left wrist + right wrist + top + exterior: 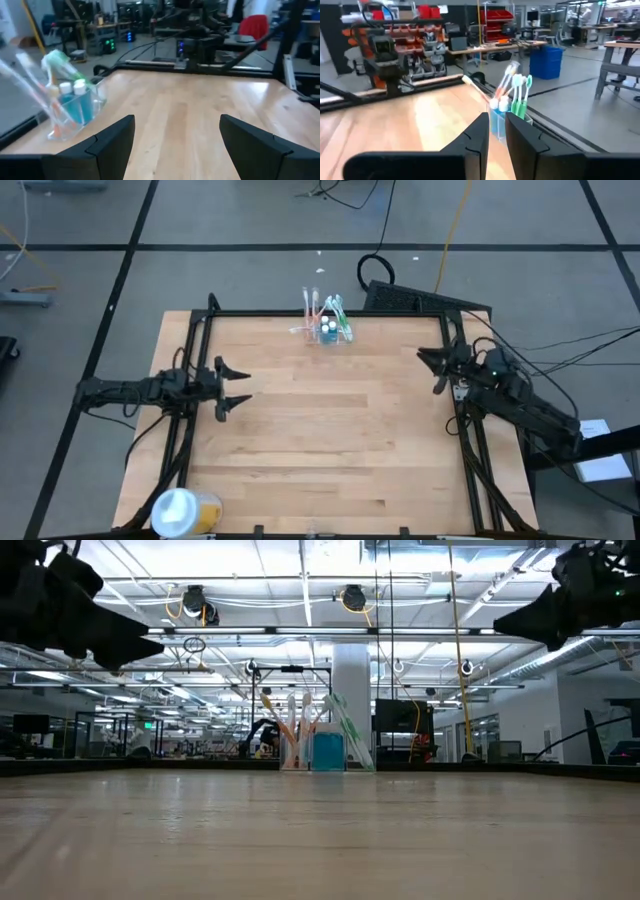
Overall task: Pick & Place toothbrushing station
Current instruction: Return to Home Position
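Tub: the tub (180,510) sits at the near left corner of the worktop (330,450), well apart from everything else.
Left tool: the left tool (245,385) hovers at mid-depth on the left side, fingers wide, holding nothing.
Right tool: the right tool (428,371) hovers at mid-depth on the right side with a narrow gap between its fingers, holding nothing.
Station: the station (327,332) stands upright at the far edge, near the middle, well apart from both tools.
Contents: brushes (300,725) lean out of its top, a green one (522,97) among them; something blue with white caps stands inside.
Handling: likely light, stiff and slick-walled, and probably top-heavy with the brushes, so it may tip or skid.
Hold: best low on the clear walls across the short width, below the brush heads.
Risk: squeezing hard may crack or flex the thin plastic.
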Controlling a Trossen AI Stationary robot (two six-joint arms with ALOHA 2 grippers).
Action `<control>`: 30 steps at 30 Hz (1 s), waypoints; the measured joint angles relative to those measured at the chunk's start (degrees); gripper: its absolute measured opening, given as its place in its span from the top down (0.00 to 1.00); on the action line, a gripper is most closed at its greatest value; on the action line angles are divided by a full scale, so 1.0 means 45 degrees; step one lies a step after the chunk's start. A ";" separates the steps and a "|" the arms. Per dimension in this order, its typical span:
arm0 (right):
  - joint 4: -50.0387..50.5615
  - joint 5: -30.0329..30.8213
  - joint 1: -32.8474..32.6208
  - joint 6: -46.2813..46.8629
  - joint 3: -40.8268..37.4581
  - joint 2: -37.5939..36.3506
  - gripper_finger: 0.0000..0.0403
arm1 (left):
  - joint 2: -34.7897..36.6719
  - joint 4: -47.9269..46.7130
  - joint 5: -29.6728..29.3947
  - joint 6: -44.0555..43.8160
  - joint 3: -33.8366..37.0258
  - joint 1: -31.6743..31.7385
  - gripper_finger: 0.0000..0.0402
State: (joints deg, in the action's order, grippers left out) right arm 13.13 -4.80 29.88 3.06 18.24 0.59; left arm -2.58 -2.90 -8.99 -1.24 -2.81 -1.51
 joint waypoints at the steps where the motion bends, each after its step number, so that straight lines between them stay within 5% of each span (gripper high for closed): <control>1: 0.0010 -0.0201 -0.0014 -0.0136 -0.0156 0.0007 0.86 | 0.0001 0.0030 0.0013 0.0157 0.0023 -0.0073 0.26; 12: -0.5751 -0.0894 -0.0203 0.0311 -0.3802 -0.0078 0.86 | -0.0093 0.0066 -0.0408 0.0606 0.0036 -0.0191 0.26; 30: -0.4137 -0.0941 -0.0431 0.0090 -0.3857 0.0212 0.86 | -0.0090 0.0060 -0.0340 0.0546 0.0045 -0.0181 0.26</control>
State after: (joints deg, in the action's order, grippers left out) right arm -5.49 -9.04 27.94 3.47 0.89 1.54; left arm -2.98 -2.63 -10.52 1.21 -2.61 -2.33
